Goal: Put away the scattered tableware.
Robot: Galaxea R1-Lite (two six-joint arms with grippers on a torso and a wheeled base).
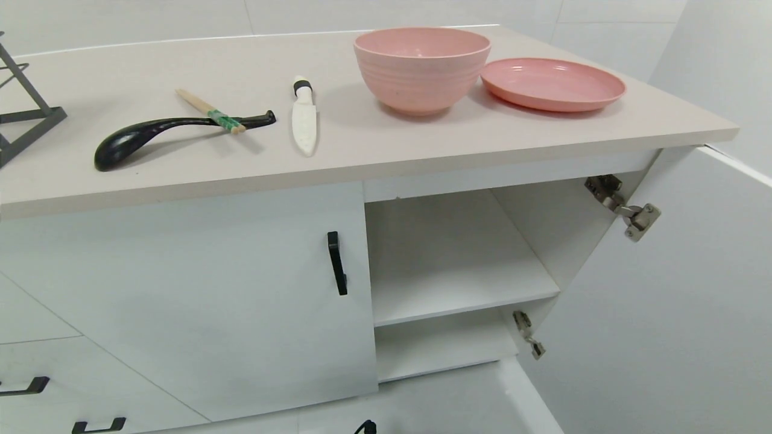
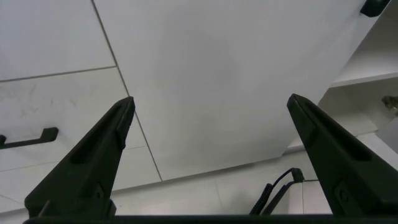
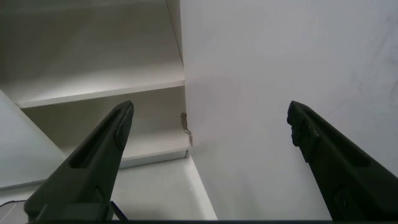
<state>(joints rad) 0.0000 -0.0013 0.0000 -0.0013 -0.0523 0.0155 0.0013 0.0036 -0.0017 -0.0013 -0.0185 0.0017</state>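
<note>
The head camera looks forward and down from above the bench (image 1: 362,157), taking in its top and the cabinet (image 1: 241,289) below. The left wrist camera sits low and close, facing the closed door (image 2: 205,93) between the left fingers (image 2: 93,162). The right wrist camera, between the right fingers (image 3: 93,162), closely faces the open door (image 3: 280,93) and shelf (image 3: 99,87), which the head view shares.
</note>
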